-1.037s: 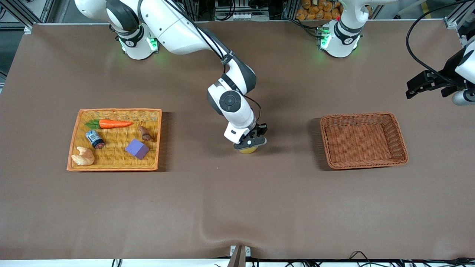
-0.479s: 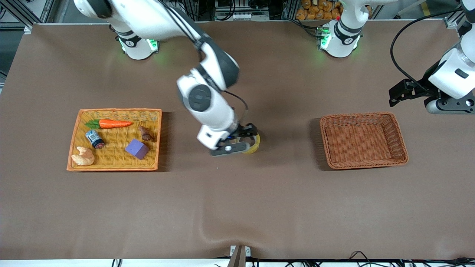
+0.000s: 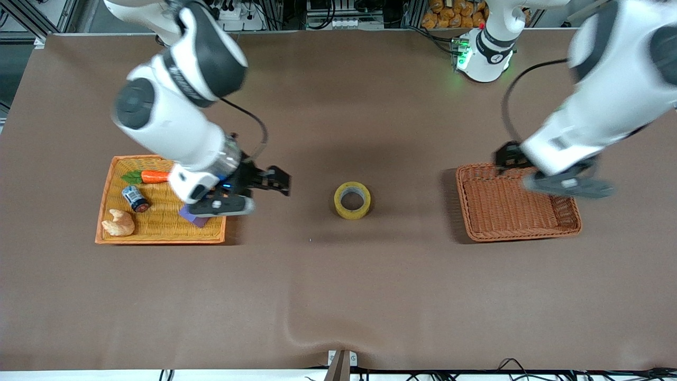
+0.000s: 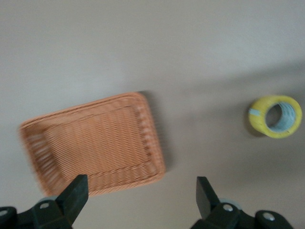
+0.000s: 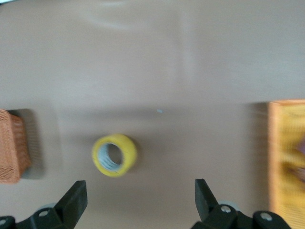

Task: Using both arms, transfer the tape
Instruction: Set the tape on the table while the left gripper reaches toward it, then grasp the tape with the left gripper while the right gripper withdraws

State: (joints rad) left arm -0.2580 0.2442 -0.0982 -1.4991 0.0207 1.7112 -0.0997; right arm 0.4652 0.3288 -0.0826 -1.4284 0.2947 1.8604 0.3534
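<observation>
The tape [image 3: 352, 212], a yellow ring with a grey core, lies flat on the brown table midway between the tray and the basket. It touches neither gripper. My right gripper [image 3: 275, 182] is open and empty, up in the air beside the yellow tray's edge, toward the right arm's end from the tape. In the right wrist view the tape [image 5: 128, 153] lies well clear of the open gripper [image 5: 140, 188]. My left gripper [image 3: 506, 157] is open and empty over the brown basket's rim. The left wrist view shows the tape [image 4: 259, 121] off to one side of the gripper [image 4: 140, 188].
A brown wicker basket [image 3: 529, 234], also in the left wrist view [image 4: 95, 143], stands empty toward the left arm's end. A flat yellow tray [image 3: 158, 233] toward the right arm's end holds a carrot [image 3: 153, 177], a dark jar [image 3: 135, 198], a bread-like piece [image 3: 119, 223] and a purple block [image 3: 186, 216].
My right gripper has let go of the tape, risen and swung away toward the yellow tray. My left arm has swung in from the table's end to over the basket.
</observation>
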